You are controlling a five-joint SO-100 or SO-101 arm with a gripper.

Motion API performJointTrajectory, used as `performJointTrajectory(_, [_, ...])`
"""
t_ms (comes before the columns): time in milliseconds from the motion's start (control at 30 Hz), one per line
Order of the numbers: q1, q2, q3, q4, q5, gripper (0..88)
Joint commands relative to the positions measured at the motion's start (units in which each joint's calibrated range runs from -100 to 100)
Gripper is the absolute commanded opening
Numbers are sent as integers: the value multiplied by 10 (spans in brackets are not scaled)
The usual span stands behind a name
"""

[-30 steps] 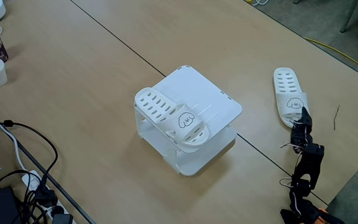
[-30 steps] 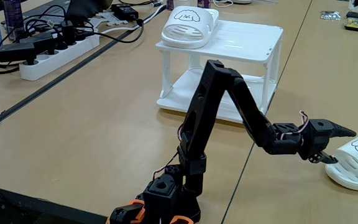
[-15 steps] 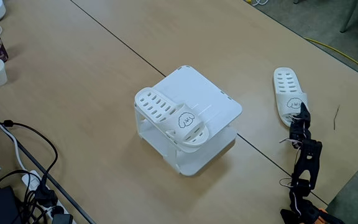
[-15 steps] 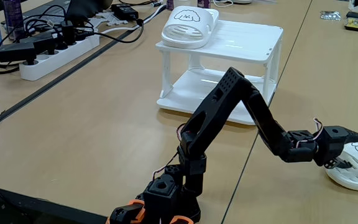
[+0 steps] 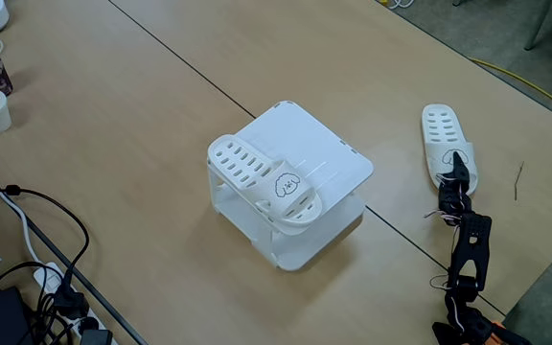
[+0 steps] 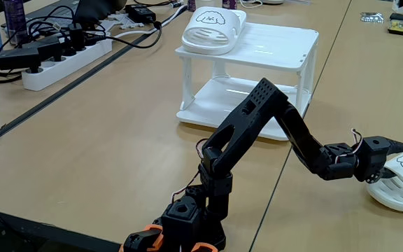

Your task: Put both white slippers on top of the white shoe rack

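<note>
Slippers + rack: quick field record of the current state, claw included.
slipper on rack: lies across one side of the rack top, toe overhanging the edge
rack: white, two-tier, other side of the top bare
slipper on table: flat on the table, apart from the rack, puppy-face strap toward the arm
claw: at the strap end of the table slipper; half open and closing
arm: stretched low from its base toward that slipper
task state: one slipper up, one still on the table
</note>
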Motion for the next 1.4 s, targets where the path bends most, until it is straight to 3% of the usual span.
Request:
performJointTrajectory(0, [6, -12, -29, -4, 4, 254])
performJointTrajectory(233, [15, -16, -27, -4, 4, 245])
performJointTrajectory(533, [28, -19, -27, -3, 4, 7])
performJointTrajectory(933, [3, -118, -46, 5, 4, 8])
performJointTrajectory(1367, [-79, -347, -152, 332, 4, 8])
